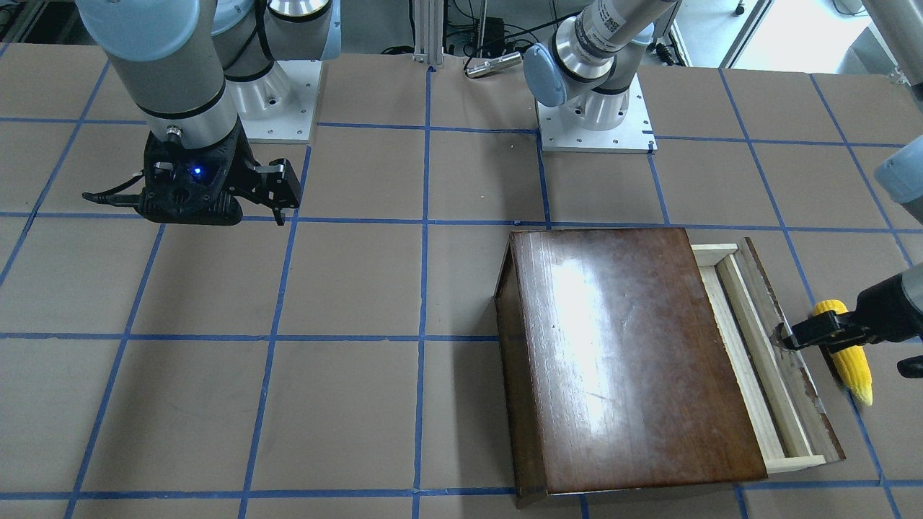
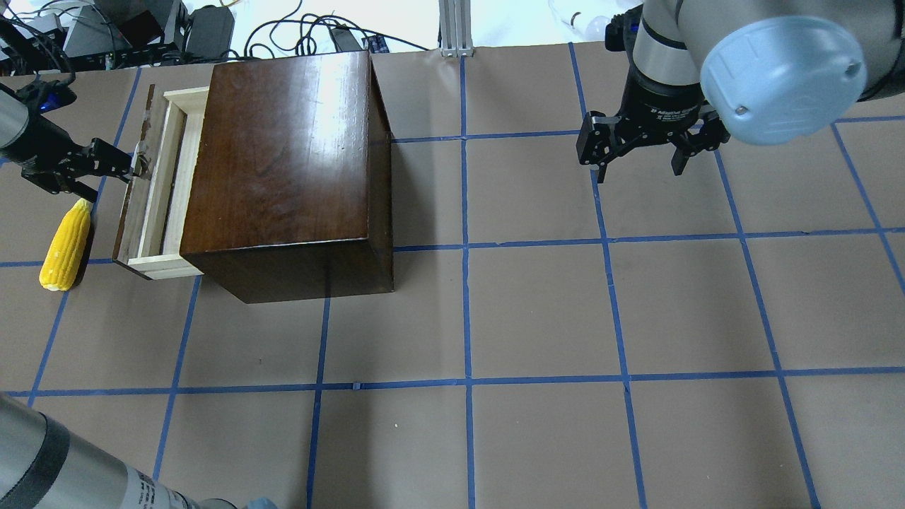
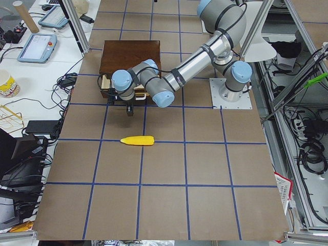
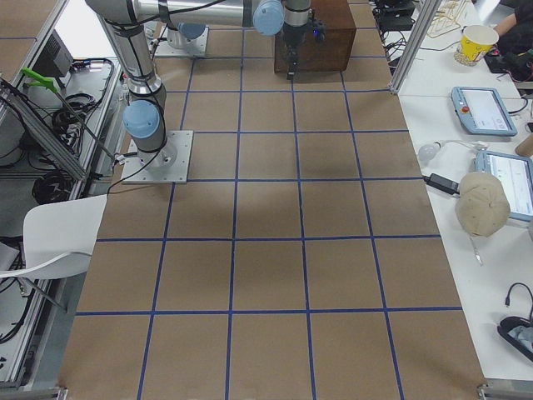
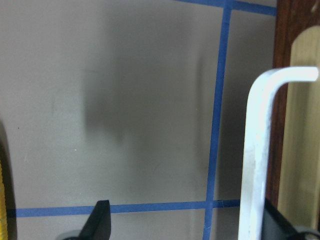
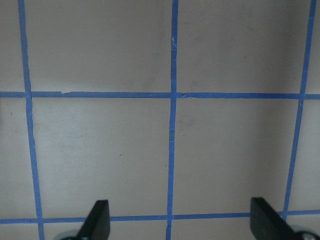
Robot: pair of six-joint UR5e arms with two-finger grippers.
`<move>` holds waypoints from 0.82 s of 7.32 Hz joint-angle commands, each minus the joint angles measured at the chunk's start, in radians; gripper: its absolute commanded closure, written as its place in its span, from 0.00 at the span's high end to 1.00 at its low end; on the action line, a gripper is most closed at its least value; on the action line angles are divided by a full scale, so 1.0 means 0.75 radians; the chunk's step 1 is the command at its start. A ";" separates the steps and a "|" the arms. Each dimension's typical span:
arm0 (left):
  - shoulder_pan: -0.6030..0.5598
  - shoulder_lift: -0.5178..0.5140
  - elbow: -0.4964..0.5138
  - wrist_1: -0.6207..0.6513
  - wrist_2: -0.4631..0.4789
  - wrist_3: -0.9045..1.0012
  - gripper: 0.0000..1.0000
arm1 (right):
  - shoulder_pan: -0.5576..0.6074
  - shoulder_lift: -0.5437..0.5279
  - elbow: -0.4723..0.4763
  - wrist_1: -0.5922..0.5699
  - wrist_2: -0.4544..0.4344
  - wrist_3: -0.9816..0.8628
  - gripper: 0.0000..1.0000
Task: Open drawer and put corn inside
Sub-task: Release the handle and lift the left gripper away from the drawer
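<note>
The dark brown box [image 2: 283,155] stands on the table with its drawer [image 2: 152,187] pulled partly out, pale tray showing behind the worn dark front. My left gripper [image 2: 134,164] is at the drawer's front; in the left wrist view [image 5: 190,222] its fingers stand wide apart with the white metal handle [image 5: 256,150] between them, close to the right finger. The yellow corn [image 2: 66,246] lies on the table just outside the drawer front, below the left gripper; it also shows in the front view [image 1: 852,362]. My right gripper [image 2: 640,159] hangs open and empty over bare table far from the box.
The table is brown board with a blue tape grid [image 2: 466,244]. The arm bases [image 1: 595,130] are bolted at the robot's side. Cables and gear [image 2: 212,28] lie beyond the table edge behind the box.
</note>
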State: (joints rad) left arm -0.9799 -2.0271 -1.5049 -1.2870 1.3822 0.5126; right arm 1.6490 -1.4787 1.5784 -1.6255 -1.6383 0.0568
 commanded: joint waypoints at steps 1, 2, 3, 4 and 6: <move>0.002 0.001 0.000 0.000 0.002 0.002 1.00 | 0.000 0.002 -0.002 0.001 0.000 0.000 1.00; 0.002 0.003 0.002 0.000 0.002 0.002 1.00 | 0.000 0.000 0.000 0.001 0.000 0.000 1.00; 0.004 0.003 0.012 0.000 0.002 0.004 1.00 | 0.000 0.002 0.000 -0.001 0.000 0.000 1.00; 0.004 0.001 0.029 -0.012 0.002 0.012 1.00 | 0.000 0.000 0.000 0.001 0.000 0.000 1.00; 0.002 0.001 0.033 -0.014 0.047 0.012 1.00 | 0.000 0.000 0.000 -0.001 0.000 0.000 1.00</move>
State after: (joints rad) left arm -0.9776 -2.0262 -1.4839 -1.2968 1.3926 0.5206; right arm 1.6490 -1.4780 1.5784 -1.6249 -1.6383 0.0568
